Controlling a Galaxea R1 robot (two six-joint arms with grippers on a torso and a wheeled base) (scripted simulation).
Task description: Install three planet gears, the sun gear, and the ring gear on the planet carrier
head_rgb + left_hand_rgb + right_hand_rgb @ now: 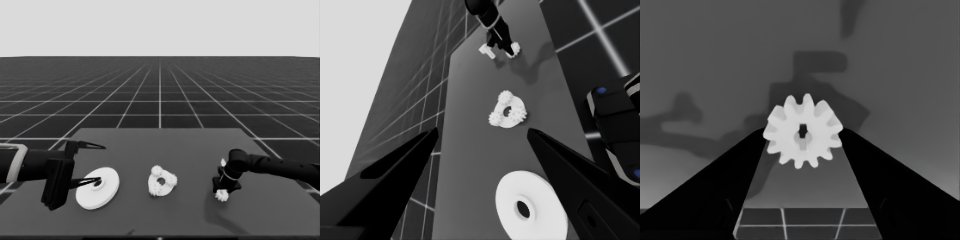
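One gear [803, 132] sits gripped between the right pincer [803, 137] tips.

larger round part [97, 188] left | smaller round part [161, 183] centre, 3 gears [158, 171] on it | 4th gear [222, 195] right

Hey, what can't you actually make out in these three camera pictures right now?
- Head view: the small white toothed gear is partly covered by the right gripper.
- Left wrist view: the thin white piece is partly hidden behind the same gripper.
- All views: whether that gear is lifted or touching the dark table.
- Head view: the gears hide much of the smaller round part.
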